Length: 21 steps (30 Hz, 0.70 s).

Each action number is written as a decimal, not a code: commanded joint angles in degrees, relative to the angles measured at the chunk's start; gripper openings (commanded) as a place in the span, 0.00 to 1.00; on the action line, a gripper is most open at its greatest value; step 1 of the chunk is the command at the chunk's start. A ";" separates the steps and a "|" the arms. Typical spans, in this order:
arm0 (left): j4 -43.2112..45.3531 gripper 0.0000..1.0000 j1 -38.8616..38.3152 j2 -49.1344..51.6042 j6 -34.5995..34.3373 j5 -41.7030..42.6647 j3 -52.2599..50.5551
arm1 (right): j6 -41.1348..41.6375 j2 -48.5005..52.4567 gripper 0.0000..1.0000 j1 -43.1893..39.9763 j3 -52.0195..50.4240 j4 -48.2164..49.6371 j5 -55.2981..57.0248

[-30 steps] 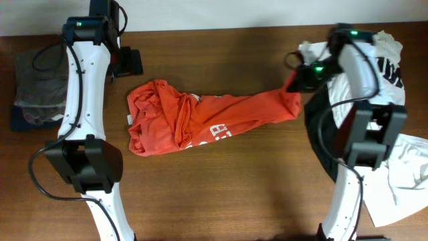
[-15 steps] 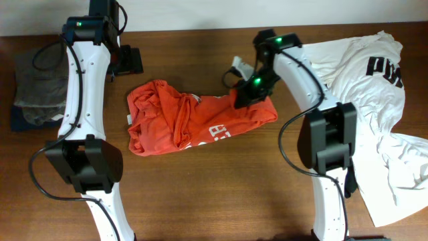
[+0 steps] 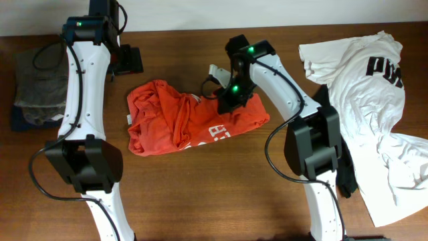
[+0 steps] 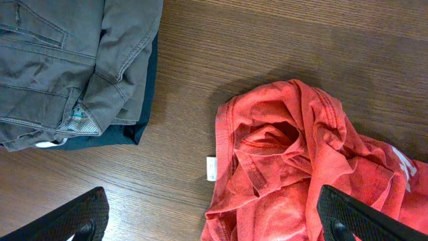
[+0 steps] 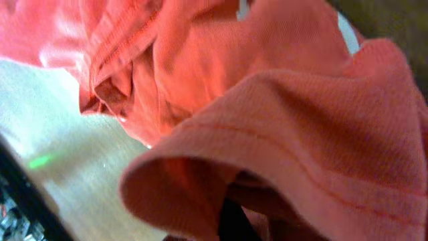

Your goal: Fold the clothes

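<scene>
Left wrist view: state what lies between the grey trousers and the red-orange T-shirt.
Only bare table separates the grey trousers from the red-orange T-shirt there; in the overhead view the left arm passes above that stretch.

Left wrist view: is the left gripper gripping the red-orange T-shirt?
No, the left gripper hangs wide open, and the red-orange T-shirt lies below, clear of its fingers.

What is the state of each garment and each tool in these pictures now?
Red shirt: crumpled, unfolded, right end lifted over its middle.
White shirt: spread loosely, wrinkled, unfolded.
Black garment: partly hidden under the white shirt.
Gray trousers: folded, in a pile.
Left tool: open, holding nothing.
Right tool: shut on the red shirt's edge.
</scene>
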 commanded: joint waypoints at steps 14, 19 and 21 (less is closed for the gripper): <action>0.50 0.99 0.15 -1.42 -0.31 0.63 1.07 | 3.48 -2.97 0.11 7.13 1.20 7.91 -0.15; 0.52 0.99 0.15 -1.42 -0.28 0.61 1.07 | 3.45 -2.97 0.61 7.56 1.20 7.78 -0.13; 0.52 0.99 0.15 -1.42 -0.28 0.61 1.07 | 3.45 -2.97 0.66 7.37 1.20 7.41 -0.15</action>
